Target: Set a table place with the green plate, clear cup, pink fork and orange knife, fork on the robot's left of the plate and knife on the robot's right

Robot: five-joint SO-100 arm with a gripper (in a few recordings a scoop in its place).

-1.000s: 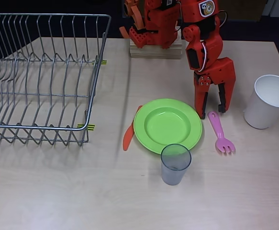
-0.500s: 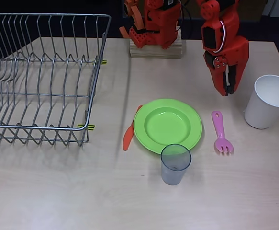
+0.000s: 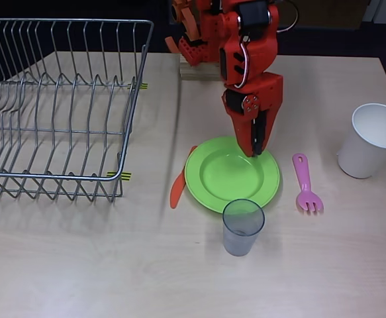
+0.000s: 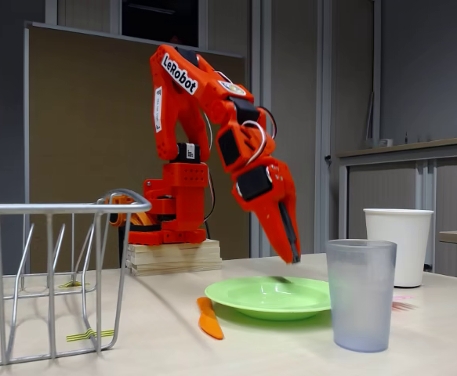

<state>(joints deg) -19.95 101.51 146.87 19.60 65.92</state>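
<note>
Moved since half a second ago: gripper (image 3: 253, 151), from beside the white paper cup (image 3: 371, 139) to above the far rim of the green plate (image 3: 231, 173).

Fingers: closed to a point, holding nothing.

Arm pose: folded forward and down from its base; tip hangs clear above the plate in the fixed view.

Layout, overhead view: orange knife (image 3: 177, 186) touching the plate's left edge; pink fork (image 3: 305, 183) just right of the plate; clear cup (image 3: 242, 226) at its near rim; wire rack (image 3: 53, 106) on the tabletop (image 3: 113, 265), well left.

Step, judged: all four items placed. Next move calls only for retreat, or a check of the spacing.
</note>
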